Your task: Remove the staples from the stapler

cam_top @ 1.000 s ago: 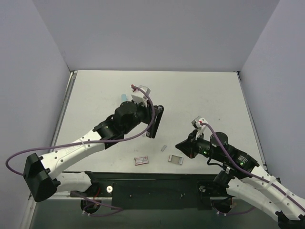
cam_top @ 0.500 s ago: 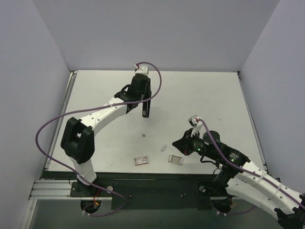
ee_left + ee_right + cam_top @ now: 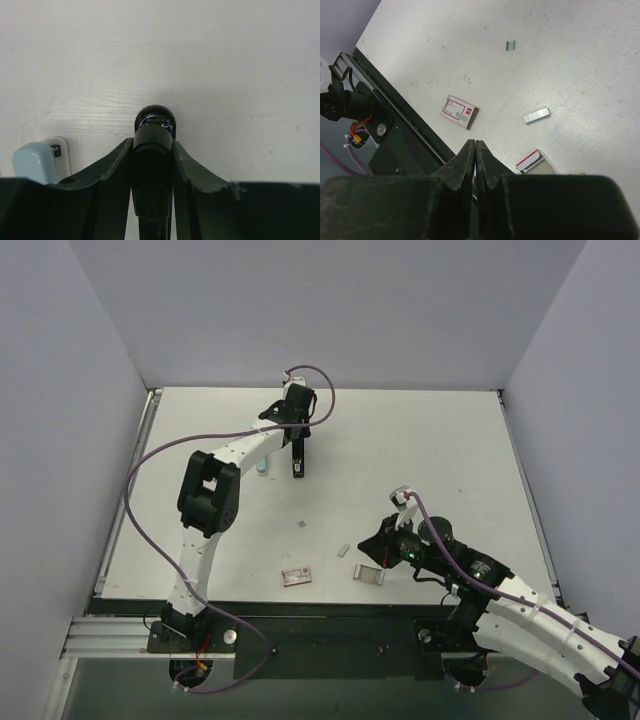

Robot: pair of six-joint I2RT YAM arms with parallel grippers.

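Nearest the bases, you are seeing the right gripper (image 3: 476, 150) hanging low over the front edge of the table (image 3: 420, 440). Its two dark fingers are pressing flat together with nothing between them. I judge it is idling there as the spare hand, ready for pick-up work.

Just beyond it, a small red-and-white box (image 3: 459, 111) is lying flat, and an opened box part (image 3: 532, 161) with a red edge is sitting just beside the fingers. Both look like thin printed card with square corners.

A little farther out, the staple strip (image 3: 536, 115) is lying loose on the table. It is a short, ribbed, silvery-grey metal bar. A smaller staple fragment (image 3: 510, 45) is lying farther out again, well apart from the strip. So staples are already lying outside the stapler (whether more are inside, you cannot tell from these views).

At the far side, the left gripper (image 3: 152, 150) is clamping the stapler (image 3: 297, 462) from both sides. The stapler is a smooth black body with a rounded end and a metallic glint inside. It is pointing down at the matte white, faintly grained table, probably to be set down there. Whether its tip is touching the table is unclear.

A pale blue rounded object (image 3: 31, 162) on a white base is sitting near the stapler, untouched.
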